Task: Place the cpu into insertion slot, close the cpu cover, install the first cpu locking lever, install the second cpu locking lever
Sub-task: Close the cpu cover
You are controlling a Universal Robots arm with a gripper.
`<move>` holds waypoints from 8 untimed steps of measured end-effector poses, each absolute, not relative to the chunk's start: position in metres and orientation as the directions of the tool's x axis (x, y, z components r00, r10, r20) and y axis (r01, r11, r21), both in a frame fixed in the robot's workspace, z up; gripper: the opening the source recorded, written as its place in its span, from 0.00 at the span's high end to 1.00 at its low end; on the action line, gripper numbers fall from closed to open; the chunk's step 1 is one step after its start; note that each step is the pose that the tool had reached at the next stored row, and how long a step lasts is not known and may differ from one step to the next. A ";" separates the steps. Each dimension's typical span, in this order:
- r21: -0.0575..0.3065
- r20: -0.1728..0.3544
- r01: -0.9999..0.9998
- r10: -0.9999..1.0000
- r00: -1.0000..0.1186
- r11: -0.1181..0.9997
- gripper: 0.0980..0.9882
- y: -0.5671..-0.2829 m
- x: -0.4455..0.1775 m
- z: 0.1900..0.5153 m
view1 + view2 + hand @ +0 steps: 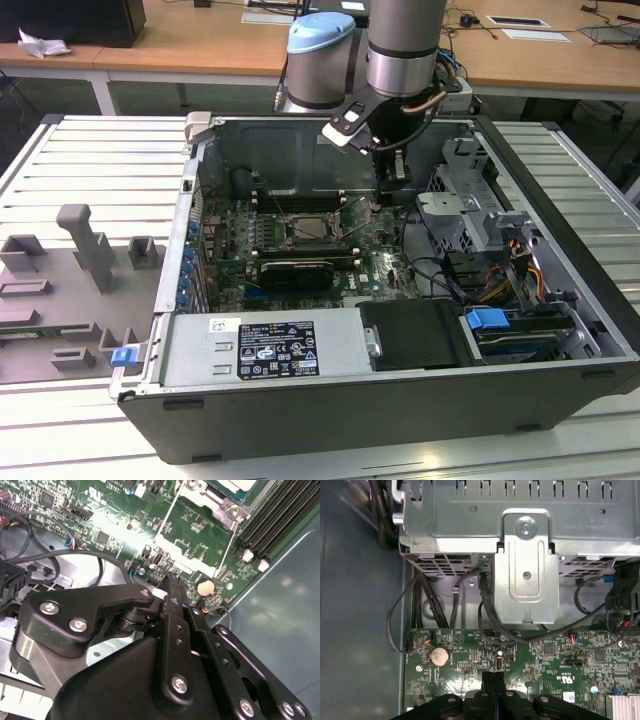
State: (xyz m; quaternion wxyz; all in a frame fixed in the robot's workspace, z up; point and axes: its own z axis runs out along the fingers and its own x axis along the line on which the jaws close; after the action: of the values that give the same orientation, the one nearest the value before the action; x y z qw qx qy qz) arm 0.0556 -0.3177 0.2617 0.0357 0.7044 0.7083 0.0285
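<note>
Inside the open computer case [200, 160], the insertion slot [312, 228] sits in the middle of the green board with a silver frame around it. In the second wrist view the cpu [234, 485] shows as a pale strip lying inside the silver cpu cover [200, 495]. Two thin wire levers [167, 520] run out from that frame. My gripper [393, 195] hangs over the board, on the exterior view's right of the slot. Its black fingers [490, 679] are pressed together with nothing between them, above a coin battery [439, 656]. The gripper [172, 581] tip is apart from the frame.
A metal drive cage [465, 215] with black cables stands close on the exterior view's right of the gripper. A black graphics card [295, 270] lies in front of the slot and memory slots [280, 515] beside it. Grey fixtures [80, 260] sit outside the case.
</note>
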 end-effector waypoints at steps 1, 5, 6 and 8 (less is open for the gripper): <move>0.091 -0.010 0.996 1.000 -0.005 0.006 0.99 -0.318 0.056 0.261; 0.090 -0.010 0.996 1.000 -0.009 0.010 0.99 -0.316 0.057 0.251; 0.089 -0.010 0.996 1.000 -0.009 0.010 0.99 -0.316 0.058 0.250; 0.089 -0.010 0.996 1.000 -0.009 0.010 0.99 -0.316 0.058 0.247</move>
State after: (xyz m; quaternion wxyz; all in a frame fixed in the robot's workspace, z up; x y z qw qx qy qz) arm 0.0577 -0.3158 0.2467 0.0350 0.7030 0.7098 0.0280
